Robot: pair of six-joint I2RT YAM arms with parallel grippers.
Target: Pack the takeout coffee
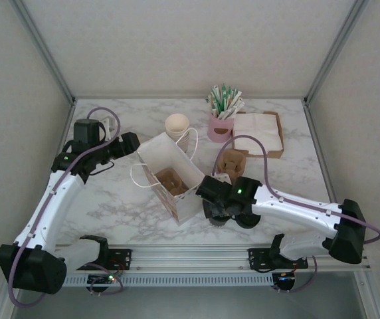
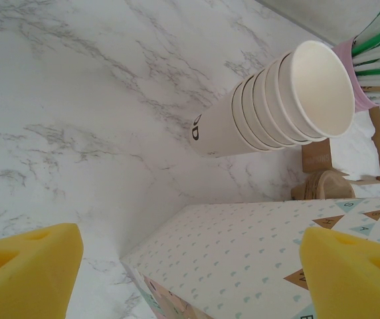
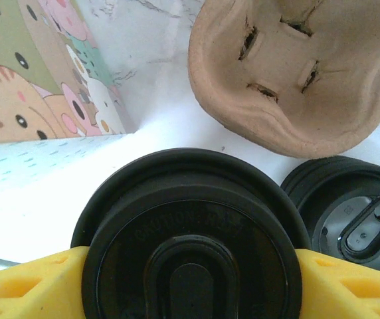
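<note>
Open paper bag (image 1: pixel 189 203) stands mid-table; cup stack (image 1: pixel 178 126) behind it; right end effector (image 1: pixel 218 214) just beside it.

One bag (image 1: pixel 155 154). One stack of cups (image 2: pixel 270 106), five rims showing (perhaps a sixth, nested too tightly to tell). Two carriers: one carrier (image 1: pixel 172 181) inside the bag, one carrier (image 1: pixel 232 161) outside it. One coffee (image 3: pixel 190 226), lidded, and one loose lid (image 3: pixel 349 212), so two black lids in all. One pink pot (image 1: pixel 220 126), its sticks (image 1: pixel 224 101) too many to count. One tray (image 1: pixel 274 147) of napkins (image 1: pixel 256 129).
</note>
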